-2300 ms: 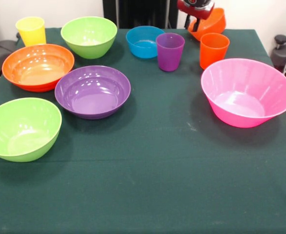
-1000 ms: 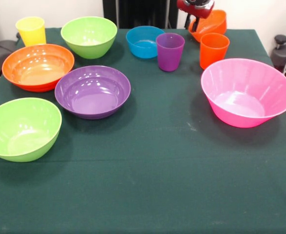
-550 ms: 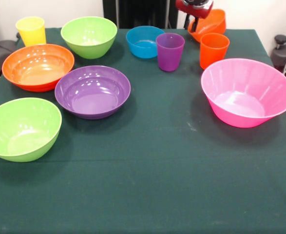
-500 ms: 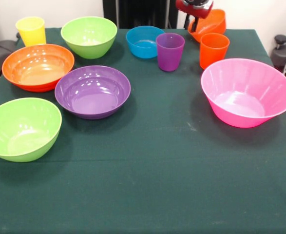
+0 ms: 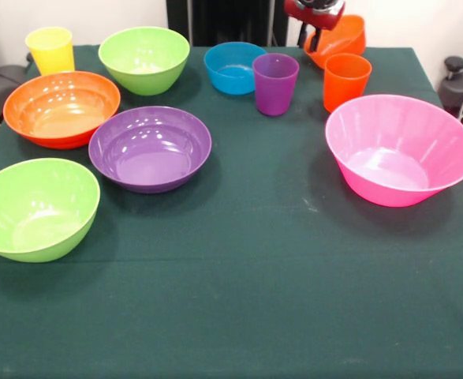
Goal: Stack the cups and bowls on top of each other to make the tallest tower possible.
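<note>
Small orange bowl [image 5: 346,38] tilted, half hidden behind end effector [image 5: 315,38].

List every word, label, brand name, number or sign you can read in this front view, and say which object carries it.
None: no readable text shows anywhere.
The bowls, such as the pink bowl and purple bowl, are plain plastic.
The yellow cup, purple cup and orange cup carry no print.
The green tablecloth is unmarked.
The gripper shows no legible label.
</note>
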`<action>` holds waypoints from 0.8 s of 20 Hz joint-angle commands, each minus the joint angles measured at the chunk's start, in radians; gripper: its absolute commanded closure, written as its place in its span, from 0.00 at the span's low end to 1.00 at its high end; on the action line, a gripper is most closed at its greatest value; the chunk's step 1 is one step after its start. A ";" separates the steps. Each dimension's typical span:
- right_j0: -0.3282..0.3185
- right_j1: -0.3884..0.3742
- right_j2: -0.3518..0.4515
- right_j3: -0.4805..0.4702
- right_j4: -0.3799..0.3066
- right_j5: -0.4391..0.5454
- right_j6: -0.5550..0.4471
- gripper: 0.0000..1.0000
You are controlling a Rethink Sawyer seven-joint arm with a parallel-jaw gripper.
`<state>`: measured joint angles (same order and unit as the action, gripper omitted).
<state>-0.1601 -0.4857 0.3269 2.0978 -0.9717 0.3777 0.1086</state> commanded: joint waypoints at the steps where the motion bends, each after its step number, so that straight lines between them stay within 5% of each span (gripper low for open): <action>1: 0.003 0.023 0.003 -0.076 -0.023 -0.034 0.203 1.00; 7: -0.046 -0.026 0.033 -0.051 0.001 0.000 0.157 1.00; 16: -0.014 -0.025 0.035 -0.049 0.004 -0.006 0.183 1.00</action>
<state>-0.1800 -0.5271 0.3275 2.1020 -0.9717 0.3779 0.1086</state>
